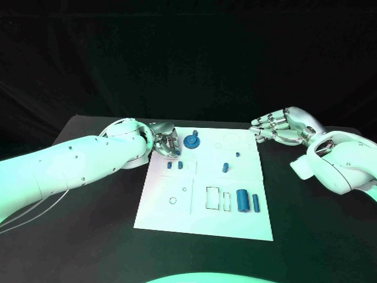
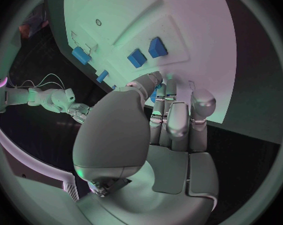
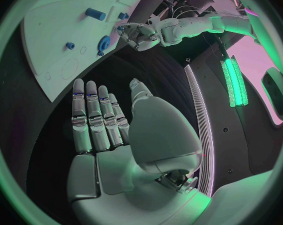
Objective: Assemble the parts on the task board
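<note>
The white task board (image 1: 207, 219) lies in the middle of the table. A blue round toothed part (image 1: 192, 141) sits at its far left corner. My left hand (image 1: 165, 144) is right beside that part, fingertips at a small blue piece; in the left wrist view the left hand (image 2: 169, 117) has its fingers curled and a bit of blue shows between thumb and fingers, but a grip cannot be told. The right wrist view shows the toothed part (image 3: 104, 43) beside the left hand (image 3: 140, 35). My right hand (image 1: 276, 127) hovers open off the board's far right corner.
Two small blue blocks (image 1: 175, 166) lie left of centre on the board, and a small piece (image 1: 226, 167) near the middle. Blue cylinders (image 1: 241, 201) lie near the right edge beside a rectangular outline (image 1: 212, 198). Black table surrounds the board.
</note>
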`<act>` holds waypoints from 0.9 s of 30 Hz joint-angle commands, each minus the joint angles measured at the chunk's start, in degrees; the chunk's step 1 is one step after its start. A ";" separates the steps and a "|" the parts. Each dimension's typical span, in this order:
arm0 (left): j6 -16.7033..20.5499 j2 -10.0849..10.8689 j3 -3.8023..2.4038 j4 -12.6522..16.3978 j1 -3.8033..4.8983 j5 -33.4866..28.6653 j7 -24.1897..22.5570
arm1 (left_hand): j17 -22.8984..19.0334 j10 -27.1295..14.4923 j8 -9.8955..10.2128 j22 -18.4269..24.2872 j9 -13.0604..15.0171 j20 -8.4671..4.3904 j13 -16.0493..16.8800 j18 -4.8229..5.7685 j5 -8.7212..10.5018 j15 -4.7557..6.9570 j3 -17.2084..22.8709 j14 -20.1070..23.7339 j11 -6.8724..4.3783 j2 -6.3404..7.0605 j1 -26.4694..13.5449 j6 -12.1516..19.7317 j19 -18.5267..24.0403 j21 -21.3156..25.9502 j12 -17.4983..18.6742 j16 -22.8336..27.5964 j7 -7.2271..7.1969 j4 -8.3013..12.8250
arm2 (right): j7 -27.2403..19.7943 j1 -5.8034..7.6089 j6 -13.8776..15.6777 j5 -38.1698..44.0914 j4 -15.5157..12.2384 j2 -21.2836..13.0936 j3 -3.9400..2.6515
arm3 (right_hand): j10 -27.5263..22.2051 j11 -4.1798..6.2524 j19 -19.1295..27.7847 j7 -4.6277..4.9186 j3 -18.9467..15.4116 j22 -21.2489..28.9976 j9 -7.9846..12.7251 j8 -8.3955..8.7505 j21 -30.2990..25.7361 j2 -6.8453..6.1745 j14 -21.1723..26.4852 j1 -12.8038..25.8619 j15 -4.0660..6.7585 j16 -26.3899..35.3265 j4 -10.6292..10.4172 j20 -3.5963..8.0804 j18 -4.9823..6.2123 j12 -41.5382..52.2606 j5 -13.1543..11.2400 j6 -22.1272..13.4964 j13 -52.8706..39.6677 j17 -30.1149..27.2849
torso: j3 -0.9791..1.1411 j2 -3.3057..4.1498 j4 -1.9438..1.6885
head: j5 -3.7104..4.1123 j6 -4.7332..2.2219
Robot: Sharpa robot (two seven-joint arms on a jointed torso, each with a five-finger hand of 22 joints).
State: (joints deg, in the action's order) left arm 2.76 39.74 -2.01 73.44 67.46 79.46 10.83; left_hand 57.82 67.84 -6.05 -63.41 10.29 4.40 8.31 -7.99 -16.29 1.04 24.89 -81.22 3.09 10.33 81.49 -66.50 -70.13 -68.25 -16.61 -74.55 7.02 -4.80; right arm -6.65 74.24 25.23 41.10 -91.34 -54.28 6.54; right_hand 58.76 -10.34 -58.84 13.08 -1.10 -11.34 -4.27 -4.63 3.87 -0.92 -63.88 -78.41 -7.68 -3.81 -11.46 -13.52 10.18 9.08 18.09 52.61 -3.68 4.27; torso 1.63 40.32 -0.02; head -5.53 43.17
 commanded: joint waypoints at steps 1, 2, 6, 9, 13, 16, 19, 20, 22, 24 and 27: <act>-0.37 -0.14 0.00 0.17 -0.02 0.06 -0.18 | 0.05 0.38 -0.08 -0.05 0.04 0.27 0.09 1.06 0.01 -0.01 -0.16 -0.28 -0.11 -0.52 -0.12 -0.02 -0.21 0.06 0.29 -0.17 -0.21 0.16 | -0.51 -0.03 -0.40 -0.03 -0.02 0.05 -0.02 | -0.35 -0.03 -0.08 0.78 0.02 0.05 -0.07 0.01 0.01 0.24 0.24 0.03 -0.05 0.20 0.31 -0.30 0.38 -0.07 0.19 -0.25 0.06 -0.05 | 0.01 0.01 -0.03 | -0.01 0.03; -0.40 -0.15 0.00 0.17 -0.02 0.06 -0.18 | 0.05 0.38 -0.08 -0.05 0.04 0.27 0.09 1.06 0.01 -0.01 -0.16 -0.28 -0.11 -0.52 -0.12 -0.02 -0.21 0.06 0.29 -0.17 -0.21 0.16 | -0.50 -0.03 -0.41 -0.03 -0.02 0.05 -0.02 | -0.35 -0.03 -0.08 0.78 0.02 0.05 -0.07 0.01 0.01 0.24 0.24 0.03 -0.05 0.20 0.31 -0.30 0.38 -0.07 0.19 -0.25 0.06 -0.05 | 0.00 -0.01 -0.03 | 0.00 0.00; -0.85 -0.19 0.00 0.16 -0.02 0.05 -0.03 | -0.13 0.33 0.00 0.16 0.02 0.27 0.09 1.02 0.03 -0.04 -0.23 -0.21 -0.05 -0.49 -0.11 0.07 -0.08 0.26 0.38 -0.09 -0.14 0.21 | -0.49 -0.03 -0.42 -0.04 -0.04 0.04 -0.02 | -0.35 -0.03 -0.08 0.78 0.02 0.05 -0.07 0.01 0.01 0.24 0.24 0.03 -0.05 0.20 0.31 -0.30 0.38 -0.07 0.19 -0.25 0.06 -0.05 | -0.01 0.00 -0.01 | 0.00 0.05; -1.50 -0.24 0.00 0.10 -0.01 0.02 0.46 | -0.20 0.24 0.13 0.36 -0.01 0.29 0.08 0.98 0.05 -0.11 -0.41 -0.16 0.03 -0.37 -0.22 0.22 0.04 0.45 0.53 -0.07 -0.06 0.21 | -0.47 -0.03 -0.42 -0.05 -0.06 0.03 -0.02 | -0.35 -0.03 -0.08 0.78 0.02 0.05 -0.07 0.01 0.01 0.24 0.24 0.03 -0.05 0.20 0.31 -0.30 0.38 -0.07 0.19 -0.25 0.06 -0.05 | 0.02 0.01 0.01 | -0.03 0.08; -2.07 -0.30 0.01 -0.06 -0.01 -0.14 0.98 | -0.53 0.00 0.40 0.72 -0.09 0.34 0.04 0.92 0.05 -0.25 -0.63 0.03 0.21 -0.24 -0.38 0.57 0.27 0.81 0.82 0.09 0.14 0.18 | -0.48 -0.03 -0.44 -0.08 -0.07 0.05 -0.02 | -0.35 -0.03 -0.08 0.78 0.02 0.05 -0.07 0.01 0.01 0.24 0.24 0.03 -0.05 0.20 0.31 -0.30 0.38 -0.07 0.19 -0.25 0.06 -0.05 | 0.01 -0.02 -0.01 | -0.01 0.05; -2.45 -0.34 0.01 -0.12 -0.01 -0.21 1.23 | -0.88 -0.17 0.59 0.95 -0.15 0.39 0.00 0.87 0.03 -0.33 -0.70 0.20 0.32 -0.21 -0.40 0.80 0.42 1.04 1.01 0.26 0.28 0.19 | -0.46 -0.03 -0.47 -0.11 -0.07 0.05 -0.02 | -0.35 -0.03 -0.08 0.78 0.02 0.05 -0.07 0.01 0.01 0.24 0.24 0.03 -0.05 0.20 0.31 -0.30 0.38 -0.07 0.19 -0.25 0.06 -0.05 | -0.01 0.01 -0.04 | 0.00 0.10; -2.65 -0.38 0.01 -0.13 -0.01 -0.24 1.31 | -1.12 -0.24 0.68 1.09 -0.18 0.42 -0.01 0.84 0.02 -0.38 -0.73 0.30 0.39 -0.21 -0.41 0.91 0.52 1.19 1.11 0.37 0.36 0.18 | -0.46 -0.03 -0.48 -0.14 -0.09 0.05 -0.02 | -0.35 -0.03 -0.08 0.78 0.02 0.05 -0.07 0.01 0.01 0.24 0.24 0.03 -0.05 0.20 0.31 -0.30 0.38 -0.07 0.19 -0.25 0.06 -0.05 | 0.00 0.00 -0.04 | 0.00 0.11; -2.67 -0.40 0.01 -0.13 -0.01 -0.25 1.31 | -1.12 -0.24 0.68 1.09 -0.18 0.42 -0.01 0.84 0.02 -0.38 -0.73 0.30 0.39 -0.21 -0.41 0.91 0.52 1.19 1.11 0.37 0.36 0.18 | -0.47 -0.03 -0.48 -0.15 -0.10 0.06 -0.02 | -0.35 -0.03 -0.08 0.78 0.02 0.05 -0.07 0.01 0.01 0.24 0.24 0.03 -0.05 0.20 0.31 -0.30 0.38 -0.07 0.19 -0.25 0.06 -0.05 | 0.00 0.00 -0.03 | -0.01 0.11; -2.73 -0.41 0.01 -0.14 -0.01 -0.25 1.32 | -1.12 -0.24 0.68 1.09 -0.18 0.42 -0.01 0.84 0.02 -0.38 -0.73 0.30 0.39 -0.21 -0.41 0.91 0.52 1.19 1.11 0.37 0.36 0.18 | -0.47 -0.03 -0.48 -0.16 -0.10 0.05 -0.02 | -0.35 -0.03 -0.08 0.78 0.02 0.05 -0.07 0.01 0.01 0.24 0.24 0.03 -0.05 0.20 0.31 -0.30 0.38 -0.07 0.19 -0.25 0.06 -0.05 | -0.02 -0.02 -0.02 | -0.01 0.14; -2.78 -0.42 0.01 -0.14 -0.01 -0.26 1.30 | -1.12 -0.24 0.68 1.09 -0.18 0.42 -0.01 0.84 0.02 -0.38 -0.73 0.30 0.39 -0.21 -0.41 0.91 0.52 1.19 1.11 0.37 0.36 0.18 | -0.47 -0.03 -0.47 -0.16 -0.11 0.05 -0.02 | -0.35 -0.03 -0.08 0.78 0.02 0.05 -0.07 0.01 0.01 0.24 0.24 0.03 -0.05 0.20 0.31 -0.30 0.38 -0.07 0.19 -0.25 0.06 -0.05 | -0.02 -0.01 -0.03 | 0.01 0.12; -2.75 -0.45 0.01 -0.18 -0.01 -0.26 1.22 | -1.12 -0.24 0.68 1.09 -0.18 0.42 -0.01 0.84 0.02 -0.38 -0.73 0.30 0.39 -0.21 -0.41 0.91 0.52 1.19 1.11 0.37 0.36 0.18 | -0.47 -0.03 -0.46 -0.17 -0.10 0.05 -0.02 | -0.35 -0.03 -0.08 0.78 0.02 0.05 -0.07 0.01 0.01 0.24 0.24 0.03 -0.05 0.20 0.31 -0.30 0.38 -0.07 0.19 -0.25 0.06 -0.05 | -0.01 -0.01 -0.01 | 0.00 0.16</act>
State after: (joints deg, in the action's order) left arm 1.57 39.45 -2.05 73.20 67.51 79.38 12.00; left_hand 56.75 67.64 -5.62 -62.36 10.16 4.61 8.30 -8.00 -16.29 0.84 24.43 -81.02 3.30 10.33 81.49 -66.09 -69.93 -67.38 -15.64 -74.55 7.43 -4.65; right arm -6.65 74.23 25.20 41.00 -91.39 -54.27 6.54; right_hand 58.76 -10.34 -58.84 13.08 -1.10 -11.35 -4.27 -4.63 3.87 -0.92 -63.88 -78.41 -7.68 -3.80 -11.46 -13.52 10.18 9.08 18.09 52.61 -3.68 4.28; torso 1.63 40.31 -0.04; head -5.54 43.30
